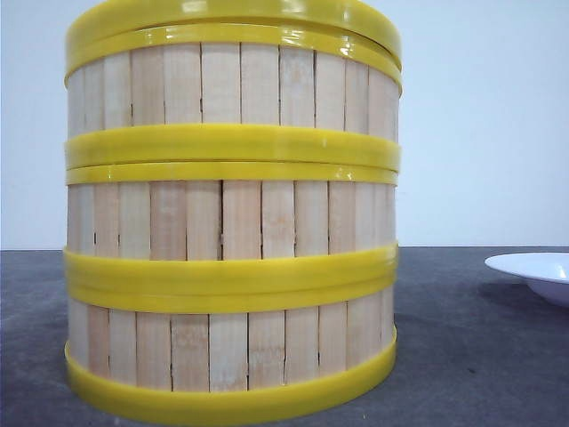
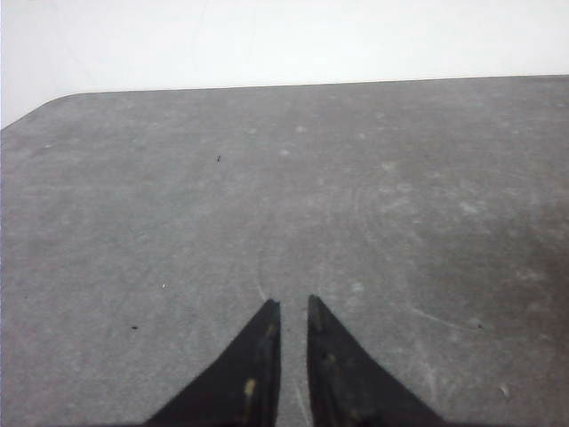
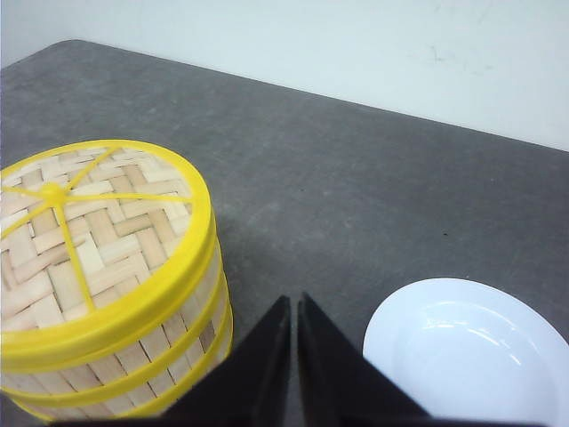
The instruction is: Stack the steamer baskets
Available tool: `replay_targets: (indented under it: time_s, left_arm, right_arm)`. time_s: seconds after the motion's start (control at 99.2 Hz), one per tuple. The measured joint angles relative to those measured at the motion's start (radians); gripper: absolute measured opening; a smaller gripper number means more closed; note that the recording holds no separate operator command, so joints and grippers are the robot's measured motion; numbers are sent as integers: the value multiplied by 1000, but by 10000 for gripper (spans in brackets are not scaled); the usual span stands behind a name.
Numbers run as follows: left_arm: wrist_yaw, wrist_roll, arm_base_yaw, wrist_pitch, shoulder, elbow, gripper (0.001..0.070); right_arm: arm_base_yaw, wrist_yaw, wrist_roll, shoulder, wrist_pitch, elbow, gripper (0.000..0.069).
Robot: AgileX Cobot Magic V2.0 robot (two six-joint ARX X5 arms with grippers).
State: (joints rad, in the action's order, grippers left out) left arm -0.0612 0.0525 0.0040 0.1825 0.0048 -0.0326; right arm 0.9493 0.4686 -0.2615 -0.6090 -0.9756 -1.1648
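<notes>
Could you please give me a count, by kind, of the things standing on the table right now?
Steamer baskets, stacked in one tower: 3
Woven lid on top of the tower: 1
White plate beside the tower: 1
Total: 5

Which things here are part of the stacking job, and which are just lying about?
Job: steamer baskets, three stacked in one tower; woven lid sits on top of them.
Lying about: white plate beside the stack, empty; grey table.
</notes>
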Motion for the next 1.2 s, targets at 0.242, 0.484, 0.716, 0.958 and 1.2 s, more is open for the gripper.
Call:
replay_targets:
  time_s: [0.242,0.484,0.716,0.958,1.2]
  left_arm:
    - [0,0,0,0,0,0,28]
    - [0,0,0,0,0,0,28]
    - [0,0,0,0,0,0,28]
    - [0,0,0,0,0,0,28]
    - [0,0,0,0,0,0,28]
  right_arm:
    - [0,0,0,0,0,0,9]
    - [0,0,3,0,0,0,9]
    - [-13,69,73,0,46,0,9]
    - [-229,101,248,4,270,25,9]
    - [-552,-8,322,50,480,223,9]
